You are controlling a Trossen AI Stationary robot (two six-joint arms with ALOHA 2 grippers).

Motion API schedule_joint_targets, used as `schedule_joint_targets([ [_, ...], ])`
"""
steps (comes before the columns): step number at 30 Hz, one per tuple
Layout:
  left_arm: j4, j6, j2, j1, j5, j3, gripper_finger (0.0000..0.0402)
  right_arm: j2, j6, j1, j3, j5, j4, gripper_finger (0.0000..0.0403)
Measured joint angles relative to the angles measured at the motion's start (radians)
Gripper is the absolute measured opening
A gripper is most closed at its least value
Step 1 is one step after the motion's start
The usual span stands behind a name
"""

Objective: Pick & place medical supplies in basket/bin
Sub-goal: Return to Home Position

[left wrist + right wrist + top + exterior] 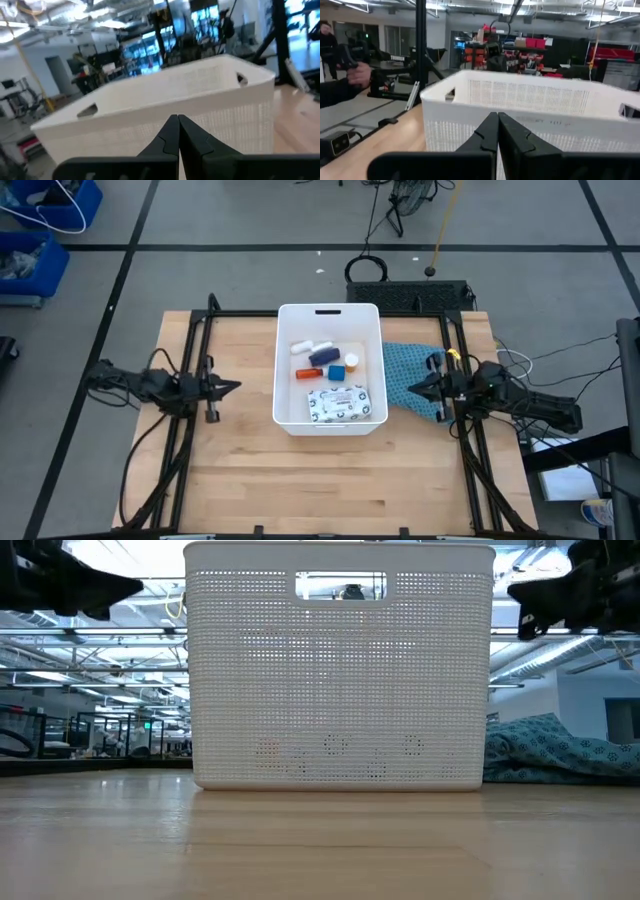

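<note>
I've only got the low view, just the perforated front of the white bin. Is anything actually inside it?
Observer: Yes. From above, the white bin holds a patterned packet at the end nearest your camera, with smaller items behind it.
Operator: Any supplies outside it on the table?
Observer: None that the high view shows; only the teal cloth lies beside the bin.
Operator: Are the grippers carrying anything?
Observer: No. The wrist views show the left gripper and the right gripper both shut and empty.
</note>
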Motion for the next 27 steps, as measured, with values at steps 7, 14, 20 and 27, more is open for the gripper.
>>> schedule_joint_targets([
  [7,0.012,-0.016,-0.009,0.040,0.071,-0.016,0.0000,0.001,0.013,0.000,-0.089,-0.015,0.146,0.0000],
  [14,0.084,-0.063,-0.009,0.058,0.071,-0.115,0.0000,0.000,0.007,0.000,-0.094,-0.023,0.147,0.0000],
  [20,0.084,-0.047,-0.010,0.058,0.064,-0.114,0.0000,0.001,0.008,0.000,-0.112,-0.047,0.144,0.0000],
  [27,0.071,-0.005,-0.010,0.148,0.090,-0.114,0.0000,0.007,-0.029,0.015,-0.124,-0.049,0.153,0.0000],
])
